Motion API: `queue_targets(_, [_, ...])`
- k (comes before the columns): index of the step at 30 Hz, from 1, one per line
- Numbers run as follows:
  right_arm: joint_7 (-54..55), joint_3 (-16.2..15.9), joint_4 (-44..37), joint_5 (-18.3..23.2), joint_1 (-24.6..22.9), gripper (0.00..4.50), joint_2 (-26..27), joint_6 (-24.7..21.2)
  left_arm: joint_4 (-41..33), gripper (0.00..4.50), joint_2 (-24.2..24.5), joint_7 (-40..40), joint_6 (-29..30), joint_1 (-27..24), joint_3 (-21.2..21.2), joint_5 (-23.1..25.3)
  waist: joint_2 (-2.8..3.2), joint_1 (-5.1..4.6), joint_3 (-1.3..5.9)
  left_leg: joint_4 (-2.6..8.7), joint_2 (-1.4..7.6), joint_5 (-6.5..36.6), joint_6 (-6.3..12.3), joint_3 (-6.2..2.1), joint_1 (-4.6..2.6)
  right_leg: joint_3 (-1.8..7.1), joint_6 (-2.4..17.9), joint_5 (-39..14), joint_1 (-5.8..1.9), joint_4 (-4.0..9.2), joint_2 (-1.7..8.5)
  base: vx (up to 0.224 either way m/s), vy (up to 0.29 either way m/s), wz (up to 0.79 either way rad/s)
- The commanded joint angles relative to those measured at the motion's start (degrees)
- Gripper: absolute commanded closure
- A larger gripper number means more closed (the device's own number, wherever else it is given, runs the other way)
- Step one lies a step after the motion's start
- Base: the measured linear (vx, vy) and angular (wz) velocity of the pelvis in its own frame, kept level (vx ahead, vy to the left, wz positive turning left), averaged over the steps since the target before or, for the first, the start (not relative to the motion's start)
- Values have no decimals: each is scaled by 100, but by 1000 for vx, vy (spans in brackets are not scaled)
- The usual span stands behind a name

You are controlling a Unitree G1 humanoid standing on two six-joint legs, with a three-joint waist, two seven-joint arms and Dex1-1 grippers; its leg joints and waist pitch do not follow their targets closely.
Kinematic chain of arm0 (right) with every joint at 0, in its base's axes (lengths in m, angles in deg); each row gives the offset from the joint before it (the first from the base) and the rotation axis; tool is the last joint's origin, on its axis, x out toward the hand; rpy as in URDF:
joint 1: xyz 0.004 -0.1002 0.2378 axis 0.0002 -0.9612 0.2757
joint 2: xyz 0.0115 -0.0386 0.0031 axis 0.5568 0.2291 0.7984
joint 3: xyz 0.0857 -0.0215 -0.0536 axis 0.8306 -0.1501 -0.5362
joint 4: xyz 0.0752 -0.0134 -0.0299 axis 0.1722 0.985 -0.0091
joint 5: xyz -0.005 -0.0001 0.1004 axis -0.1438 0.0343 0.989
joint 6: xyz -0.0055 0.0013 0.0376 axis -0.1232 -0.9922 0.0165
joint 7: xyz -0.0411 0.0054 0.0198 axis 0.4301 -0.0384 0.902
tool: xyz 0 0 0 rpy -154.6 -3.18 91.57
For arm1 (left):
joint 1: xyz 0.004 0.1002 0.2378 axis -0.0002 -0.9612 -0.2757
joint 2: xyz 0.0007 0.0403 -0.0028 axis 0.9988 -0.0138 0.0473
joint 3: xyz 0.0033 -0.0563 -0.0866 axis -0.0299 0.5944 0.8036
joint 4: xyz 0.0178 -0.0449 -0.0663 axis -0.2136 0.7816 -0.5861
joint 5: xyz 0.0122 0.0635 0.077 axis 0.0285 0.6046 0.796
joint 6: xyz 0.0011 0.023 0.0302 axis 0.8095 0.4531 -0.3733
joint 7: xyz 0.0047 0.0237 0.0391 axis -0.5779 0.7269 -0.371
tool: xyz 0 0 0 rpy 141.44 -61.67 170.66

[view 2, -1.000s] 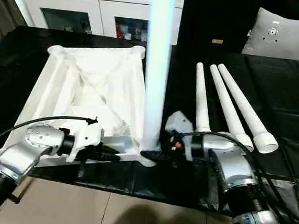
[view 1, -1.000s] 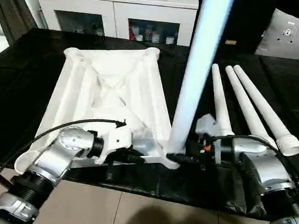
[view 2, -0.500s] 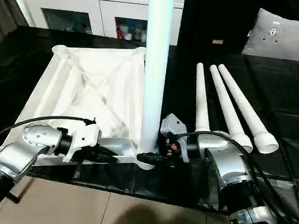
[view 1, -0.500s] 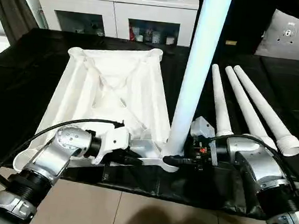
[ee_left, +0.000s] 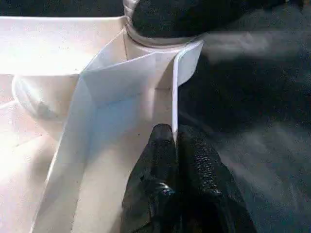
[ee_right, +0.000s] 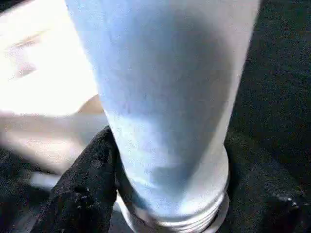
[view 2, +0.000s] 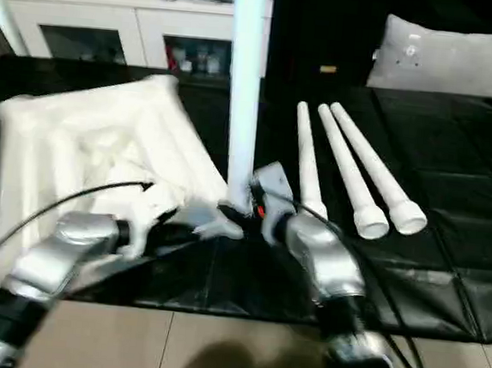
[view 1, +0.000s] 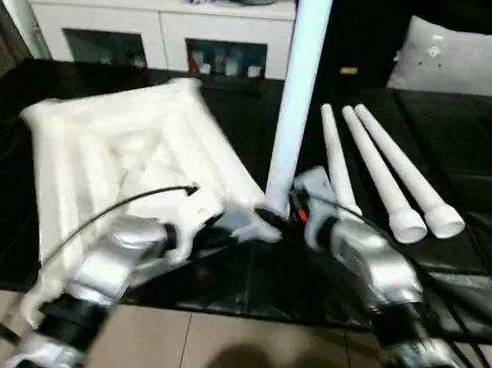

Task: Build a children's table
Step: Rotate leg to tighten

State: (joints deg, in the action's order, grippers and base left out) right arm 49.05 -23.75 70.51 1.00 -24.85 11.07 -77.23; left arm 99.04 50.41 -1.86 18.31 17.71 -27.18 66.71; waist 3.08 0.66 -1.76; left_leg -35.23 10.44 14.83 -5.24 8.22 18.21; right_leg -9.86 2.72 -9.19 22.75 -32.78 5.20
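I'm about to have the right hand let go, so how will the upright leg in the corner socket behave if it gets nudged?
The upright leg is tall and slim, seated only at its base, so it may lever and tip if not fully seated. Its smooth round tube will probably slip in the right hand. It looks stiff, likely light hollow plastic, and would roll if it fell.
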Motion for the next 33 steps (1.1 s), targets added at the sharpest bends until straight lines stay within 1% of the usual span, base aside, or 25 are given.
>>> queue_targets(1, [30,-422,304,114,-5,180,500,-170,-342,450,-372,289,2,229,-99,-147,2,-13,243,422,139,963,293,-47,125,240,-46,-3075,-341,654,373,0,0,0])
queue_targets(2, [195,-323,424,88,55,180,572,-26,-335,450,-468,450,35,259,-95,-103,-32,-27,256,424,146,891,354,-47,138,265,-14,-2932,-332,634,383,0,0,0])
queue_targets(3, [203,-289,444,98,64,180,582,20,-321,450,-483,486,29,274,-97,-84,-21,-32,258,430,152,864,369,-51,150,273,14,-2877,-339,615,387,0,0,0])
queue_targets(4, [203,-289,444,98,64,124,582,20,-321,450,-483,486,29,274,-97,-84,-22,-25,264,435,161,812,389,-62,162,279,37,-2812,-351,600,395,0,0,0])
queue_targets(6, [235,-134,407,114,64,103,597,26,-312,450,-424,510,17,303,-113,31,-14,-7,301,439,203,472,502,-71,196,350,283,-2202,-368,486,409,0,0,0])
queue_targets(7, [240,-122,403,102,64,103,588,37,-313,450,-410,508,22,306,-107,43,-12,0,307,435,206,383,528,-72,205,355,332,-2082,-373,465,409,0,0,0])
queue_targets(8, [245,-105,410,45,74,80,535,94,-302,450,-360,498,33,319,-84,70,-3,9,319,425,214,236,563,-72,208,369,432,-1857,-378,426,414,0,0,0])
queue_targets(11, [198,-160,423,-53,61,63,405,326,-283,450,-267,460,22,331,-64,71,4,30,353,397,225,-65,653,-74,231,391,659,-1309,-389,329,422,0,0,0])
queue_targets(12, [59,-180,335,-26,18,51,313,458,-266,450,-195,416,-1,346,-65,75,18,40,348,388,227,-131,703,-70,240,391,729,-1171,-384,313,418,0,0,0])
queue_targets(13, [-129,-220,228,7,-40,37,222,607,-249,450,-126,359,-48,355,-80,85,32,46,343,389,232,-102,723,-67,236,391,753,-1166,-383,315,422,0,0,0])
queue_targets(14, [-158,-228,209,10,-50,37,205,616,-245,450,-116,347,-57,356,-82,85,26,56,339,387,232,-68,743,-60,233,389,755,-1191,-380,327,422,0,0,0])
queue_targets(15, [-511,-331,-24,39,-174,22,-9,715,-201,450,9,196,-160,360,-102,78,41,77,333,390,229,-2,754,-58,233,387,747,-1235,-389,333,418,0,0,0])
queue_targets(16, [-689,-369,-127,13,-236,16,-129,771,-175,450,73,113,-221,357,-117,82,26,98,336,387,231,34,782,-50,223,395,723,-1259,-387,334,413,0,0,0])
queue_targets(17, [-772,-379,-172,6,-263,7,-189,792,-158,450,105,74,-253,357,-124,86,35,128,334,390,243,9,785,-45,214,406,738,-1256,-376,327,420,0,0,0])
queue_targets(18, [-1010,-403,-278,-11,-331,7,-382,844,-91,450,208,-41,-349,357,-143,102,30,142,328,394,241,3,784,-48,217,402,736,-1277,-379,335,418,0,0,0])
queue_targets(19, [-1058,-408,-296,-14,-343,7,-423,853,-74,450,231,-65,-369,357,-146,106,31,153,322,396,239,41,774,-45,214,399,721,-1329,-382,341,407,0,0,0])
queue_targets(20, [-1314,-434,-369,-6,-392,7,-630,927,-7,450,367,-276,-559,341,-191,101,66,177,320,401,241,114,755,-51,203,396,695,-1423,-383,354,411,0,0,0])
queue_targets(21, [-1314,-434,-369,-6,-392,7,-630,927,-7,450,367,-276,-559,341,-191,101,54,173,318,399,241,146,749,-43,207,400,679,-1449,-378,359,408,0,0,0])
queue_targets(22, [-1622,-452,-435,17,-427,7,-889,1044,78,450,577,-544,-776,317,-283,132,65,203,320,404,244,168,722,-55,195,395,659,-1471,-382,363,410,0,0,0])
queue_targets(23, [-1686,-456,-446,24,-433,7,-942,1073,95,450,622,-599,-822,312,-304,137,57,197,318,401,235,192,736,-42,211,401,650,-1466,-382,360,405,0,0,0])
queue_targets(26, [-2194,-416,-523,154,-439,7,-1303,1196,247,450,938,-1078,-1230,306,-472,154,60,222,325,399,245,143,751,-45,205,407,707,-1374,-382,336,411,0,0,0])
queue_targets(28, [-2676,-408,-642,293,-447,7,-1567,1232,362,450,1114,-1388,-1429,347,-546,142,48,269,333,387,256,87,835,-45,202,414,715,-1313,-382,317,412,0,0,0])
queue_targets(29, [-2847,-435,-691,326,-454,7,-1661,1252,413,450,1169,-1496,-1556,367,-570,141,46,274,334,388,267,54,842,-45,199,418,729,-1275,-378,303,411,0,0,0])
queue_targets(30, [-3125,-506,-742,356,-470,7,-1788,1291,438,450,1263,-1731,-1723,374,-631,118,46,306,334,381,267,-7,873,-44,203,416,760,-1214,-378,291,412,0,0,0])
queue_targets(33, [-3427,-613,-758,343,-466,7,-1932,1417,473,450,1401,-2068,-1955,380,-738,96,49,322,338,377,273,-48,880,-42,209,414,793,-1181,-377,279,422,0,0,0])
